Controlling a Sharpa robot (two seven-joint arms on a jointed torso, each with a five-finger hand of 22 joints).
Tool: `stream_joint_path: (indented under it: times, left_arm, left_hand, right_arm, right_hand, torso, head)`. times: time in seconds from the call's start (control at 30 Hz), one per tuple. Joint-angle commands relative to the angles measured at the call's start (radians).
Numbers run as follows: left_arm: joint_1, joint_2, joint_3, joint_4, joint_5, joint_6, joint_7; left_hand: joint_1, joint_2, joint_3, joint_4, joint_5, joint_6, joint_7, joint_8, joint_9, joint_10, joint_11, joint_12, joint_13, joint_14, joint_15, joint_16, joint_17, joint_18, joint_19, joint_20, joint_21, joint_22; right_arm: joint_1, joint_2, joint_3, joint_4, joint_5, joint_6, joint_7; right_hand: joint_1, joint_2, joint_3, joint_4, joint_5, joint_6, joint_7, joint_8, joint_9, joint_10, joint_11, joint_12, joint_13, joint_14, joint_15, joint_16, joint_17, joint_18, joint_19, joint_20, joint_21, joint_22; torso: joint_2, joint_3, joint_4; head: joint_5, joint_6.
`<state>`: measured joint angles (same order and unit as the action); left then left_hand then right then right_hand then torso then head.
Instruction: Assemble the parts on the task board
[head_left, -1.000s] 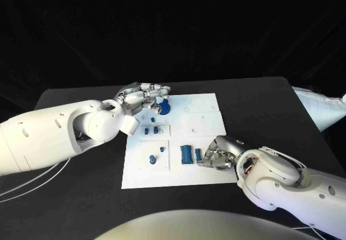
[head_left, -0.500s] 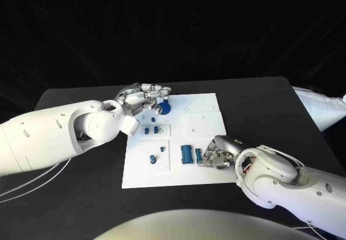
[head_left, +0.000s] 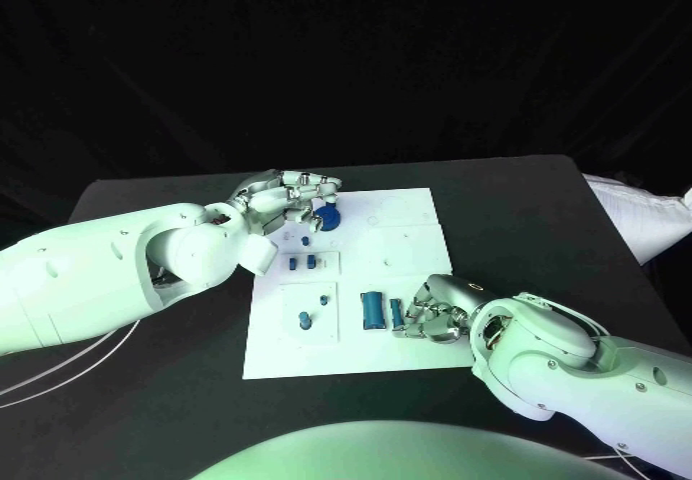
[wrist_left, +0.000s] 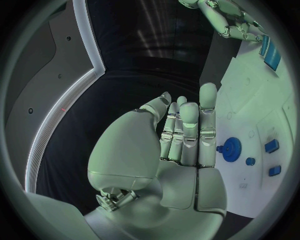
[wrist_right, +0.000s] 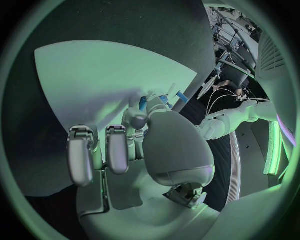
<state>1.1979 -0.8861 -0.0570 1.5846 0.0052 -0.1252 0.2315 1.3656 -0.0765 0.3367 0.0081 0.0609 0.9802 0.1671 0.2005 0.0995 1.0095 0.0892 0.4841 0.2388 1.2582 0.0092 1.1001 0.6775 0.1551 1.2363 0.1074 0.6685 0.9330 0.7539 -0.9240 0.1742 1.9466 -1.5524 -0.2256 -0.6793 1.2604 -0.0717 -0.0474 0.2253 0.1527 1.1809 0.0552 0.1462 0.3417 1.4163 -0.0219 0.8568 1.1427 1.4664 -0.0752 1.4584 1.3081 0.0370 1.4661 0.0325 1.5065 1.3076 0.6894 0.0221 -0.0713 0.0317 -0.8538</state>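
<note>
The white task board (head_left: 407, 250) lies mid-table. A blue gear (head_left: 327, 218) sits near its far left corner. My left hand (head_left: 286, 195) hovers just beside the gear, fingers straight and holding nothing; in the left wrist view the gear (wrist_left: 231, 148) lies next to the base of the fingers. A thick blue cylinder (head_left: 372, 307) and a slim one (head_left: 397, 312) lie near the board's front. My right hand (head_left: 436, 310) is curled at the slim cylinder, thumb and fingers closed above the board. Small blue pegs (head_left: 302, 262) stand in the left blocks.
More small blue pieces (head_left: 304, 320) sit on the front left block. The board's right half (head_left: 411, 215) has empty recesses. Black table (head_left: 159, 330) surrounds the board. In the left wrist view the right hand (wrist_left: 228, 20) shows far off by the thick cylinder (wrist_left: 273, 52).
The left hand has stayed beside the gear. The right hand stays curled at the slim cylinder, and the parts have not shifted.
</note>
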Motion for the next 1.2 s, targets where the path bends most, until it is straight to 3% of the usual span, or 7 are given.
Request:
stream_joint_path:
  times: [0.03,0.2,0.37,0.63,0.97,1.2]
  left_arm:
    - [0.000,0.000,0.000,0.002,-0.004,0.023,0.001]
    - [-0.001,-0.001,0.000,0.002,-0.004,0.023,0.000]
    - [-0.001,-0.002,0.000,0.001,-0.004,0.023,0.000]
    - [-0.001,-0.002,0.000,0.001,-0.013,0.023,0.000]
    - [-0.001,-0.001,0.000,0.002,-0.018,0.024,-0.001]
    - [-0.001,-0.001,0.000,0.002,-0.018,0.025,-0.002]
  left_hand:
    - [0.002,0.009,-0.002,-0.003,0.006,-0.009,-0.001,0.005,-0.002,-0.007,0.000,0.003,0.001,-0.006,0.001,0.003,0.000,0.014,-0.004,0.005,-0.003,-0.001]
    - [0.002,0.009,-0.002,-0.003,0.006,-0.009,-0.001,0.005,-0.002,-0.007,0.000,0.003,0.001,-0.006,0.001,0.003,0.000,0.014,-0.004,0.005,-0.003,-0.001]
    - [0.002,0.009,-0.002,-0.003,0.006,-0.009,-0.001,0.005,-0.002,-0.007,0.000,0.003,0.001,-0.006,0.001,0.003,0.000,0.014,-0.004,0.005,-0.003,-0.001]
    - [0.003,0.009,-0.002,-0.004,0.006,-0.010,-0.001,0.006,-0.002,-0.008,0.001,0.003,0.000,-0.007,0.002,0.002,-0.003,0.014,-0.005,0.006,-0.005,-0.002]
    - [0.004,0.010,-0.002,-0.004,0.006,-0.010,-0.001,0.006,-0.002,-0.008,0.001,0.004,0.000,-0.008,0.002,0.002,-0.003,0.014,-0.005,0.006,-0.005,-0.002]
    - [0.005,0.010,-0.002,-0.004,0.006,-0.010,-0.001,0.006,-0.002,-0.008,0.001,0.004,0.000,-0.007,0.002,0.002,-0.003,0.014,-0.005,0.006,-0.005,-0.002]
  right_arm:
    - [-0.005,-0.008,-0.003,0.007,0.014,0.007,0.006]
    - [-0.004,-0.021,-0.002,0.018,0.007,-0.011,0.010]
    - [-0.003,-0.026,-0.001,0.018,0.003,-0.021,0.012]
    - [0.000,-0.023,-0.001,0.007,-0.013,-0.026,0.009]
    - [0.001,-0.010,-0.001,-0.007,-0.030,-0.031,0.001]
    - [0.001,-0.006,-0.001,-0.015,-0.033,-0.020,-0.001]
  right_hand:
    - [-0.009,-0.003,-0.014,0.004,0.001,-0.003,0.004,-0.002,0.002,-0.004,0.006,-0.007,-0.002,0.075,-0.005,-0.006,0.125,-0.012,0.049,-0.002,-0.005,0.172]
    - [-0.025,-0.003,-0.043,0.022,-0.013,-0.004,0.004,-0.003,0.004,-0.005,0.006,-0.010,-0.002,0.075,-0.004,-0.009,0.123,-0.012,0.049,-0.001,-0.005,0.171]
    - [-0.072,0.011,-0.089,0.064,-0.040,-0.005,0.004,-0.003,0.007,-0.005,0.006,-0.010,0.001,0.075,-0.004,-0.010,0.123,-0.011,0.048,-0.001,-0.006,0.171]
    - [-0.062,0.040,-0.094,0.061,-0.037,-0.005,0.003,-0.003,0.009,-0.005,0.005,-0.009,0.003,0.076,-0.004,-0.010,0.123,-0.012,0.049,-0.001,-0.006,0.172]
    - [-0.063,0.110,-0.101,0.065,-0.020,-0.003,0.002,-0.002,0.012,-0.001,0.004,-0.002,0.009,0.077,-0.005,-0.007,0.127,-0.013,0.051,-0.002,-0.003,0.176]
    - [-0.025,0.122,-0.101,0.048,-0.009,-0.003,0.001,-0.002,0.013,0.000,0.003,0.000,0.011,0.077,-0.007,-0.005,0.130,-0.013,0.053,-0.003,-0.002,0.178]
  torso:
    - [0.001,0.0006,-0.0002]
    - [0.001,0.0010,-0.0012]
    - [0.002,0.0012,-0.0009]
    - [0.002,0.0009,0.0008]
    - [0.001,0.0004,0.0009]
    - [0.001,0.0001,-0.0001]
  head:
    - [0.002,0.002]
    - [0.002,0.002]
    - [0.001,0.003]
    - [0.000,-0.001]
    - [0.001,-0.003]
    - [0.001,-0.004]
